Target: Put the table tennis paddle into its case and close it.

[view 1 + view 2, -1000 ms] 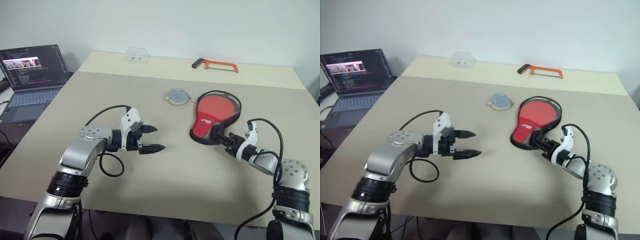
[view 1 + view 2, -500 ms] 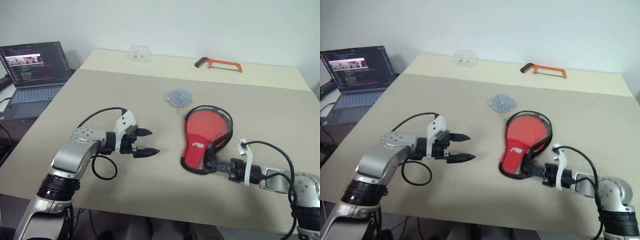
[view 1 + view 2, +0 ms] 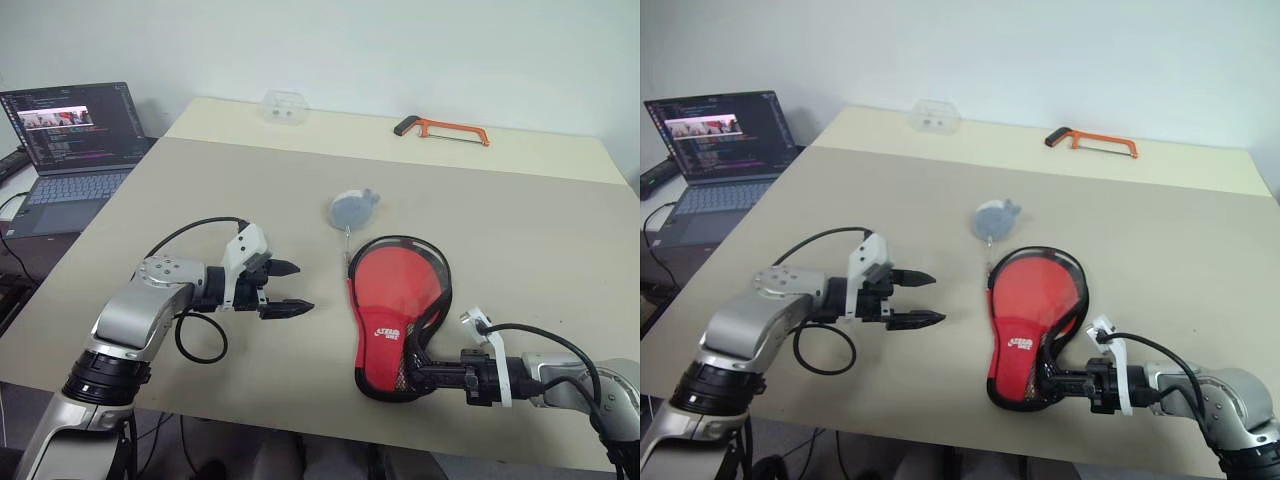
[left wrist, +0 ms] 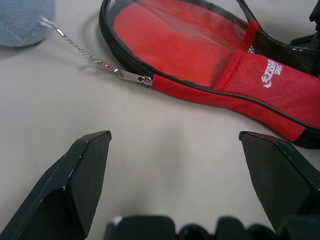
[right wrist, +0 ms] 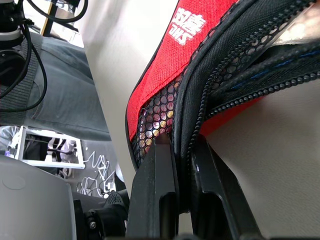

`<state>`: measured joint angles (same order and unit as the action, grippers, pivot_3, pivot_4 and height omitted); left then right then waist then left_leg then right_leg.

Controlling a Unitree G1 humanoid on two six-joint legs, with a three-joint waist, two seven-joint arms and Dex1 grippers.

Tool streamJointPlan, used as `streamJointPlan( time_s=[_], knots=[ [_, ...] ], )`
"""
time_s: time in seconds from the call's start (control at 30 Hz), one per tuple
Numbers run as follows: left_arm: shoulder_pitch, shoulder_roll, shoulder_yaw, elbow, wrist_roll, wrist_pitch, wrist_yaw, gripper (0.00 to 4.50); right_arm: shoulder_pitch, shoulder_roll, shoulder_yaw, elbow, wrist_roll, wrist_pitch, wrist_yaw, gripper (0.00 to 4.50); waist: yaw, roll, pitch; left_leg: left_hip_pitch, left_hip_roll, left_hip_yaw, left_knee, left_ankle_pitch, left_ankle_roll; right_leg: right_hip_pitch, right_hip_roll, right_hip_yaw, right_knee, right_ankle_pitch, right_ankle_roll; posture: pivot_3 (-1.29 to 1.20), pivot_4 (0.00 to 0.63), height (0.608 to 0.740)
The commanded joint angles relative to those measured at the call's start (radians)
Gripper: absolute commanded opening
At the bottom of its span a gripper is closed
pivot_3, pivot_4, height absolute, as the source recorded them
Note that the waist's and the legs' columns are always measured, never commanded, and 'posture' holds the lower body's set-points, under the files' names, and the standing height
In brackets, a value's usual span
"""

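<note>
The case lies flat near the table's front edge, with a black zipper rim, a red logo panel and black mesh at its narrow end. Inside the rim a round red face shows under a glossy cover; I cannot tell the paddle apart from the case. My right gripper is shut on the rim and mesh at the narrow end. The zipper pull sits on the case's side, chained to a grey-blue fluffy ball. Left of the case, my left gripper hangs open and holds nothing.
An orange-framed hacksaw and a clear plastic box lie at the table's far edge. An open laptop stands on a lower surface to the left. The case's narrow end is close to the table's front edge.
My right gripper has dragged the case toward the front edge and swung its narrow end toward me. The fluffy ball trailed along on its chain. The left gripper stayed put.
</note>
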<state>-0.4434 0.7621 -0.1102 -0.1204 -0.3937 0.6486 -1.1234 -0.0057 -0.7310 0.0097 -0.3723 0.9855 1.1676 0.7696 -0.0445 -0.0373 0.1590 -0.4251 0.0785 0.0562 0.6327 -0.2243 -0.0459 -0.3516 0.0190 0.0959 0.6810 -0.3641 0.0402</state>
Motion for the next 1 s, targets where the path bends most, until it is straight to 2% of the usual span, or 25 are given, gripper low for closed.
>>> streamJointPlan(
  time_s=[0.03,0.43,1.0],
  knots=[
    [0.002,0.019,0.027,-0.046,-0.015,0.001,-0.001,4.50,0.060,0.007,0.064,-0.078,0.067,0.058,0.044,0.02,0.004,0.000,0.000,0.000,0.000,0.000,0.000,0.000,0.000,0.000,0.000,0.000,0.000,0.000,0.000,0.00,0.150,0.740],
    [0.002,0.024,0.023,-0.047,-0.010,0.001,0.004,4.50,0.096,0.063,0.075,-0.100,0.059,0.070,-0.006,0.02,0.008,-0.002,-0.001,0.000,0.001,-0.002,0.003,0.000,0.000,0.001,0.003,-0.001,0.001,0.000,0.000,0.00,0.150,0.740],
    [0.010,0.020,0.022,-0.050,-0.011,-0.001,0.016,4.50,0.144,0.065,0.073,-0.144,0.100,0.088,-0.007,0.02,0.012,-0.002,-0.001,0.000,0.001,-0.003,0.004,0.000,0.000,0.001,0.007,-0.001,0.002,0.002,-0.003,0.00,0.150,0.740]
  ],
)
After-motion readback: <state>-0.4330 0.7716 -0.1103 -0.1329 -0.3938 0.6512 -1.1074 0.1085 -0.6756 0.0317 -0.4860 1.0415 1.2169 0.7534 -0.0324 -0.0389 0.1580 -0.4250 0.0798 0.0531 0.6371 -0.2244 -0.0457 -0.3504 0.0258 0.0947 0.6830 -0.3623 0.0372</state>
